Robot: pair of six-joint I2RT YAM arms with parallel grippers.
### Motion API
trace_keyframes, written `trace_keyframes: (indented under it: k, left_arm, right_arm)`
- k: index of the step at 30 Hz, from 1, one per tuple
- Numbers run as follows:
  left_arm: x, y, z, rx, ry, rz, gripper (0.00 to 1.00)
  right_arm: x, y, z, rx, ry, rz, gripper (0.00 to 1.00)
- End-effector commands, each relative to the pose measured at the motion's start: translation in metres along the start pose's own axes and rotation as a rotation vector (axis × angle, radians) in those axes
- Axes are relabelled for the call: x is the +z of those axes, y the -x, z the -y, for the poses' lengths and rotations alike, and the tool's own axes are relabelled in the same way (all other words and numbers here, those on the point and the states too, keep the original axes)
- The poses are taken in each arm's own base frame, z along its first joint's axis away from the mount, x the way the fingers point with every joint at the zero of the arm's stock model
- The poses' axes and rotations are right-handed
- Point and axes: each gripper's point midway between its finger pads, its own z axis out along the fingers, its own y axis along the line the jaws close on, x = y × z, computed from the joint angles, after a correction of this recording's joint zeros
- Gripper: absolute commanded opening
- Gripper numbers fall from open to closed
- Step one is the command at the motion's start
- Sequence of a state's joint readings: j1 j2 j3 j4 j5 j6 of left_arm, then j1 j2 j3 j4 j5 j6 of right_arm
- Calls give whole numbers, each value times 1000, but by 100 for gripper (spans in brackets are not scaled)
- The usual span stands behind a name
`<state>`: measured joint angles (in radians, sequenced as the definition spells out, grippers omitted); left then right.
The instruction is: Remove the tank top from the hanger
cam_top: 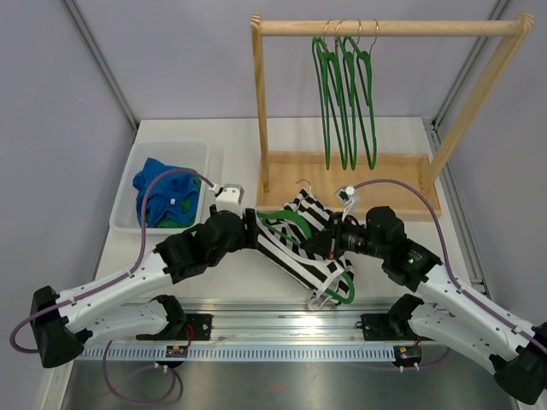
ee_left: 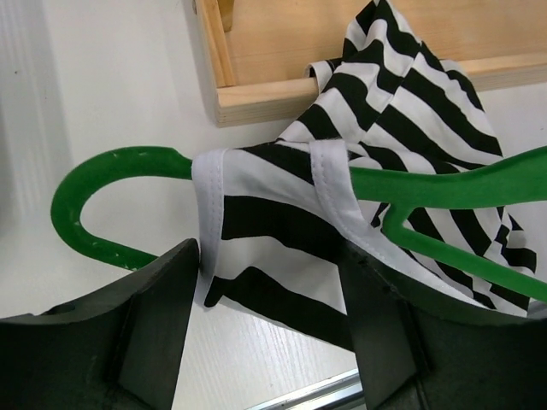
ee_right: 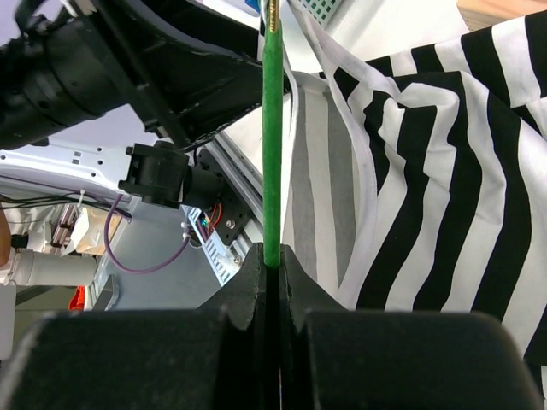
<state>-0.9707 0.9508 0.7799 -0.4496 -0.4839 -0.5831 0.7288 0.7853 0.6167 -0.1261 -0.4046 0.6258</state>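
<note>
The black-and-white striped tank top (cam_top: 291, 252) is held up above the table in front of the rack, still threaded on a green hanger (cam_top: 286, 218). My left gripper (cam_top: 254, 229) is at the top's left end. In the left wrist view it (ee_left: 269, 282) is open, with a white-edged strap of the tank top (ee_left: 273, 213) and the green hanger (ee_left: 111, 166) lying between and just beyond its fingers (ee_left: 154, 325). My right gripper (cam_top: 327, 242) is at the middle of the garment. In the right wrist view it (ee_right: 273, 256) is shut on a thin bar of the green hanger (ee_right: 272, 128), with the striped fabric (ee_right: 427, 188) beside it.
A wooden clothes rack (cam_top: 385, 27) with several empty green hangers (cam_top: 346, 94) stands at the back, its base tray (cam_top: 342, 171) right behind the tank top. A white bin (cam_top: 124, 213) with blue and green clothes (cam_top: 167, 192) sits at the left.
</note>
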Motion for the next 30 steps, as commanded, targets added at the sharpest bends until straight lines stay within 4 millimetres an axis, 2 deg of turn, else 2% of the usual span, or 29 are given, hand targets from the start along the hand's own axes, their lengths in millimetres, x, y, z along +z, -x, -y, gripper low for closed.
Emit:
trace_keyframes:
  k: [1,2,7,8,9,11,14,15,17,23,27,30]
  left_arm:
    - [6,9,1,-38,12,47,64]
    - [7,9,1,-37,14,47,56]
    - [8,12,2,-32,3,58,53]
    - [8,13,2,-33,2,60,40]
    - [8,13,2,-32,3,59,33]
    - [7,14,0,-35,12,61,23]
    - [3,18,-6,-42,43,72,16]
    - [1,21,-12,-47,69,85,7]
    - [-2,23,-22,-50,114,86,0]
    - [-11,32,-67,-133,260,115,0]
    - [-15,36,-97,-219,350,131,0]
    - [-16,34,-112,-252,393,124,0]
  right_arm:
    - [-2,16,-22,-44,82,66,0]
    - [-2,15,-23,-45,89,63,0]
    - [-2,12,-23,-40,96,54,0]
    - [-1,11,-22,-41,95,49,0]
    - [-1,10,-22,-41,95,48,0]
    - [0,9,-16,-42,74,45,0]
    - [2,0,-7,-59,50,11,0]
    - [2,-4,-6,-65,50,-5,0]
    - [2,-13,-5,-78,60,-51,0]
    - [-9,-43,-5,-106,95,-211,0]
    - [-25,-52,-15,-134,140,-251,0]
    - [-39,-54,-23,-174,163,-249,0]
